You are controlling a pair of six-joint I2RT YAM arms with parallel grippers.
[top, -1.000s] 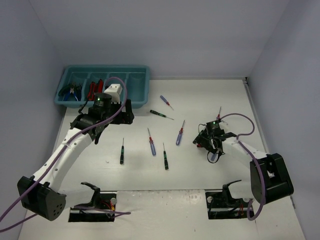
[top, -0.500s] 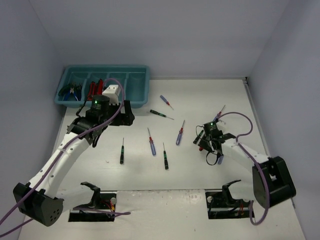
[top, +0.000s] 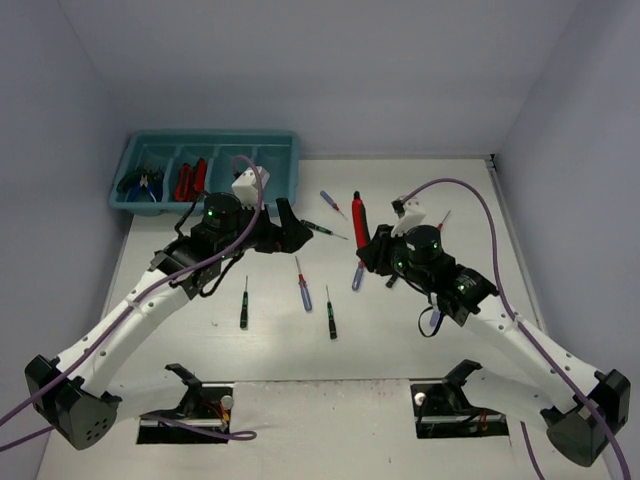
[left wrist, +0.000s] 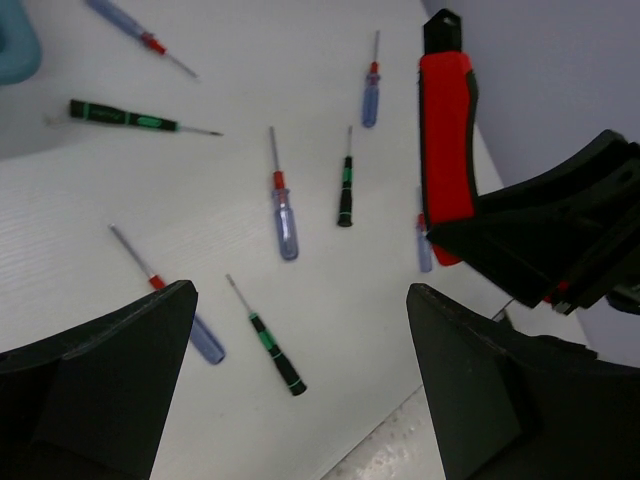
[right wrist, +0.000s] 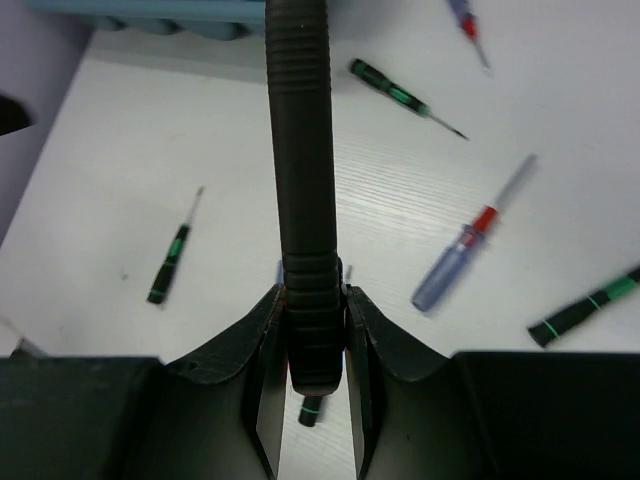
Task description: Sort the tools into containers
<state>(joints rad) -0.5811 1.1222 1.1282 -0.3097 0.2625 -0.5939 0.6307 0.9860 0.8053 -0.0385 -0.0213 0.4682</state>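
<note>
Teal tray, pliers in leftmost compartment, red knives in the next

a tray sits at the far left corner of the desk, with pliers in its leftmost compartment and utility knives in the next compartment to the right. screwdrivers lie apart from one another across the middle of the desk, three toward the far side and six nearer the arms' bases. above them the left tool hangs left of centre and the right tool right of centre. a single utility knife sticks out from between the right tool's jaws, off the desk, between the two tools.
</note>
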